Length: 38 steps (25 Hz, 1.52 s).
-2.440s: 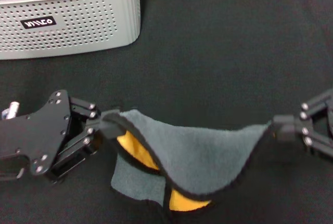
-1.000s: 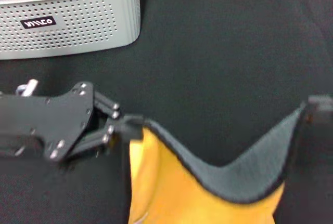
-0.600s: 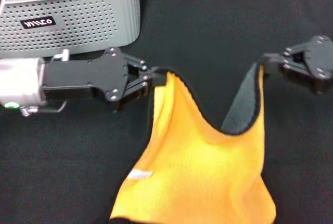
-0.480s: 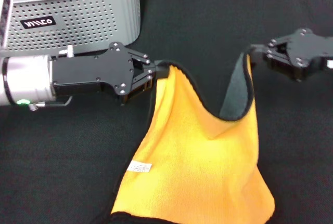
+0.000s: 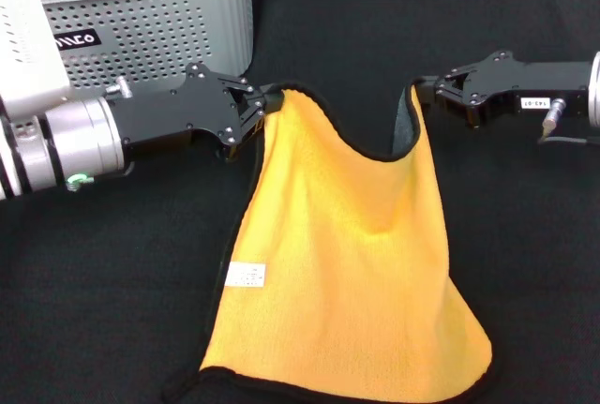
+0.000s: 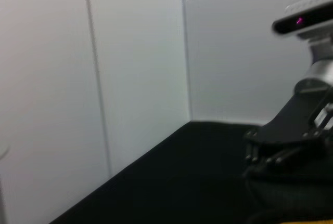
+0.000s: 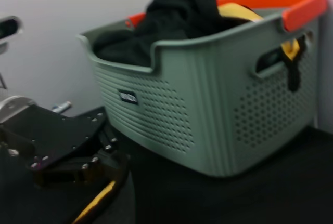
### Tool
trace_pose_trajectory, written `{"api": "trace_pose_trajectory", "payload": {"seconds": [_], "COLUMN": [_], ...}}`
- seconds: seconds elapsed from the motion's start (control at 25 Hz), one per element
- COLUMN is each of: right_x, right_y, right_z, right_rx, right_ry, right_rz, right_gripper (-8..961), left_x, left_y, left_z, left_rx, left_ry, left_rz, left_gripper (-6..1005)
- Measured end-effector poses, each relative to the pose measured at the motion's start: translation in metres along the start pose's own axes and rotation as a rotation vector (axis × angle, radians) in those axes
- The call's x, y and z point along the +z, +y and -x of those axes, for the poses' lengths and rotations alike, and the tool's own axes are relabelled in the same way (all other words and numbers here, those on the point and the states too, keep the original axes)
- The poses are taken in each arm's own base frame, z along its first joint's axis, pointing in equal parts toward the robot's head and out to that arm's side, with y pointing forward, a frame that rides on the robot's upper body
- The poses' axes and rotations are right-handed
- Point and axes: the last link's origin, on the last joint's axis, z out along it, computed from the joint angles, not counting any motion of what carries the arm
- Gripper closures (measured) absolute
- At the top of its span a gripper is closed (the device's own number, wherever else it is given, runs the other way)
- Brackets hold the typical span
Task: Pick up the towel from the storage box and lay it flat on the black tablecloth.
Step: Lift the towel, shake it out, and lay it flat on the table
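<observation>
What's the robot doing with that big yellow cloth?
The robot holds the towel up by two corners, one in its left tool and one in its right tool, both shut on it. The orange-yellow side faces us, and the bottom edge hangs down toward the black tablecloth. The storage box sits behind the left arm. The towel isn't laid flat yet.

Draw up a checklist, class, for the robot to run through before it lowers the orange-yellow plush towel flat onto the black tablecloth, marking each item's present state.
1. Left gripper shut on a top corner of the orange-yellow plush towel: ok.
2. Right gripper shut on the other top corner: ok.
3. Top edge pulled taut: not ok, it sags between the grippers.
4. Towel clear of the light grey perforated storage box: ok.
5. Bare matte black tablecloth around the towel: ok.
6. Bottom edge unfolded: cannot tell.
</observation>
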Motion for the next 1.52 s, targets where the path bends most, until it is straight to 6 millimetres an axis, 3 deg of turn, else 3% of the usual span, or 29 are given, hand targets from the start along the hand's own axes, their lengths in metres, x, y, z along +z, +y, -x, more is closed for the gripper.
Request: {"api": "trace_pose_trajectory", "payload": {"seconds": [0.44, 0.84, 1.52], "right_x": [0.014, 0.028, 0.052], "right_y": [-0.010, -0.012, -0.021], "right_z": [-0.015, -0.005, -0.004], "right_rx": [0.036, 0.022, -0.037], "right_ry": [0.044, 0.064, 0.171], "right_rz": [-0.103, -0.127, -0.255], "right_gripper": [945, 945, 945], "left_x": [-0.003, -0.016, -0.014], "left_y": [-0.008, -0.008, -0.005], "left_z": [0.023, 0.031, 0.039], "left_rx": [0.036, 0.052, 0.150], "left_ry": [-0.042, -0.030, -0.016], "left_rz": [-0.193, -0.270, -0.356], "left_gripper": [986, 986, 986]}}
